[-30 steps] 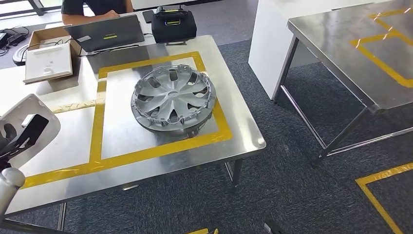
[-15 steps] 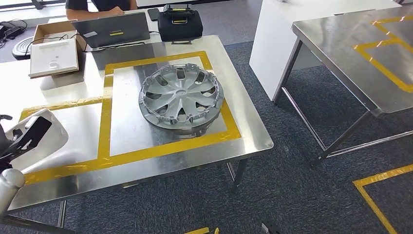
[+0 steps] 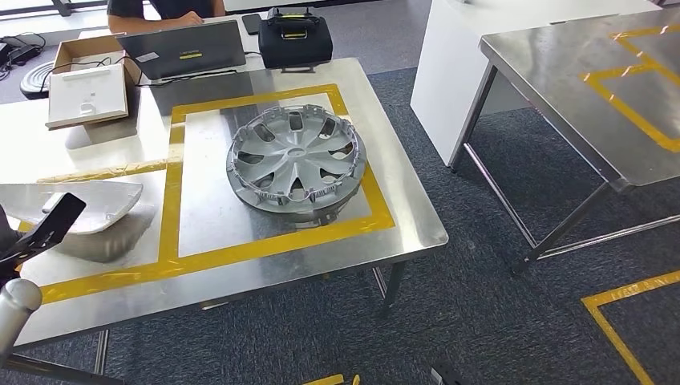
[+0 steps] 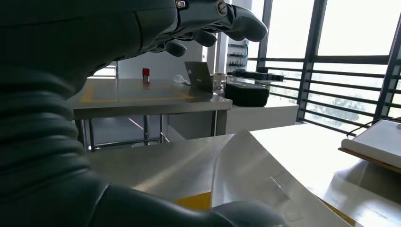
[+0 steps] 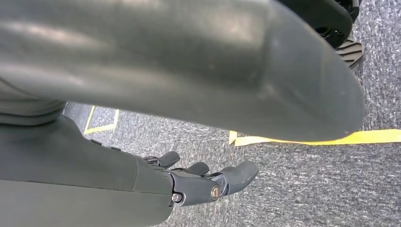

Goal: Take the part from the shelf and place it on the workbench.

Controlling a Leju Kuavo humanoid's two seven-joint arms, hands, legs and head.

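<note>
While the silver part is tilted over the workbench w/ its reflection under it, the left hand is beside it, fingers apart, holding nothing. Right hand hangs over the carpet, fingers loose, nothing in it.

A steel table marked with a square of yellow tape stands on dark blue-grey carpet, with a second steel table well apart across an aisle and a white cabinet between them at the far end. At the far edge of the nearer table sit a laptop, a black case, an open cardboard box and a white slab, with a seated person behind them. Tall windows with dark frames and a horizontal railing let in bright daylight, and yellow tape lines mark the floor.
</note>
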